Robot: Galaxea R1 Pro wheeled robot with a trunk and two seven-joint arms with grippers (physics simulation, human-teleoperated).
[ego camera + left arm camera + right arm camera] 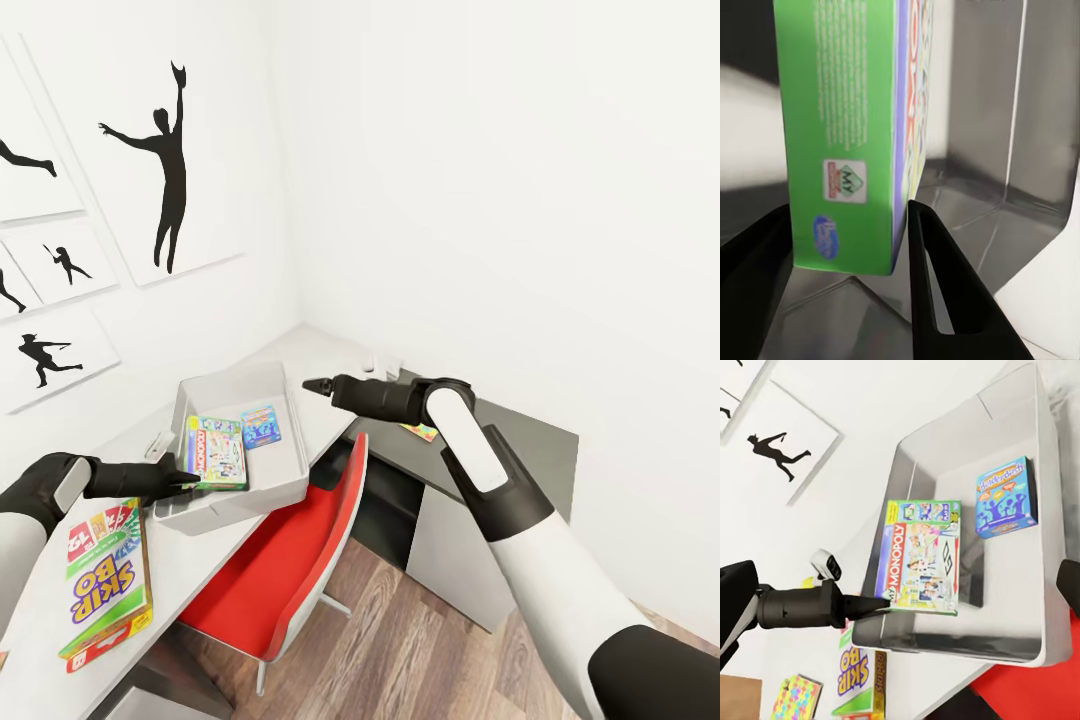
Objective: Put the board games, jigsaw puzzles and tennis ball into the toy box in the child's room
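Observation:
The grey toy box (283,482) stands on the white table, with a small blue game box (261,426) lying flat inside. My left gripper (187,483) is shut on the edge of the green Monopoly board game (216,452), holding it tilted just inside the box's near wall. Up close, the fingers (937,292) pinch the game's green side (844,135). The right wrist view shows the Monopoly game (921,556) hanging over the box floor (1009,577). My right gripper (313,385) hovers open beside the box's far corner, holding nothing. A Skip-Bo game (105,580) lies on the table.
A red chair (290,560) is tucked under the table front. A dark desk (520,440) adjoins on the right, with a colourful flat piece (421,432) on it. Another colourful puzzle (795,697) lies near the Skip-Bo box. Walls with silhouette pictures close the back.

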